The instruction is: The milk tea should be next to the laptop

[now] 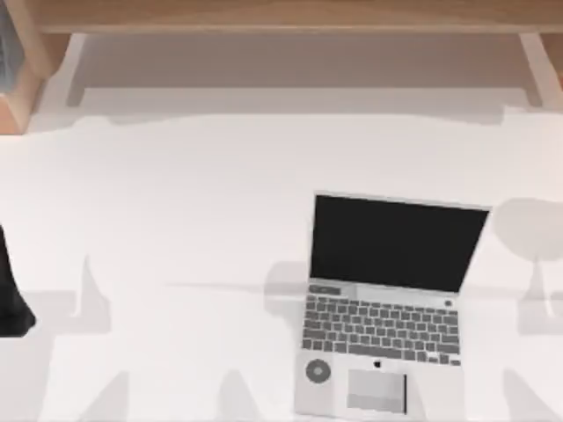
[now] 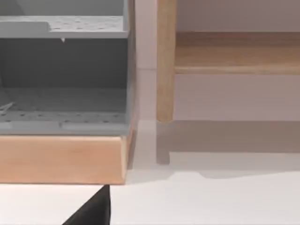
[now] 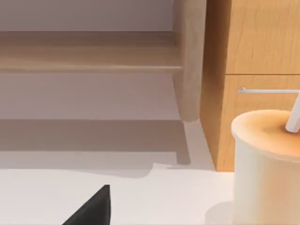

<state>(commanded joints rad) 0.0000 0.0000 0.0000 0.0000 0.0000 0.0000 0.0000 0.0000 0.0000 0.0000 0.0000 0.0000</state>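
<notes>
White table (image 1: 176, 220) takes up most of the top view, with a wooden shelf frame (image 1: 281, 16) running along its far edge.

Laptop (image 1: 387, 303) sits open on the table's right half, near the front edge: black screen, grey keys, small black apple mark, grey trackpad, round grey disc mark left of the trackpad. It is angled slightly, not square to the table edge.

Left wrist view: grey perforated shelving unit (image 2: 63, 70) in a light wood frame, standing on the table beside a wooden post (image 2: 165, 61).

Right wrist view: milk tea (image 3: 267, 164), a pale cream cup with a white straw (image 3: 294, 117) poking out of the top, stands upright on the table just beside a wooden cabinet (image 3: 258, 56). A wooden leg (image 3: 189, 56) is beyond it. How close the cup is to the laptop: cannot tell.

Left arm (image 1: 10, 294) is a black shape at the table's left edge in the top view. Black tip of the left gripper (image 2: 91, 211) and of the right gripper (image 3: 91, 211) shows in each wrist view. Neither has hold of anything visible; how far open, cannot tell.
</notes>
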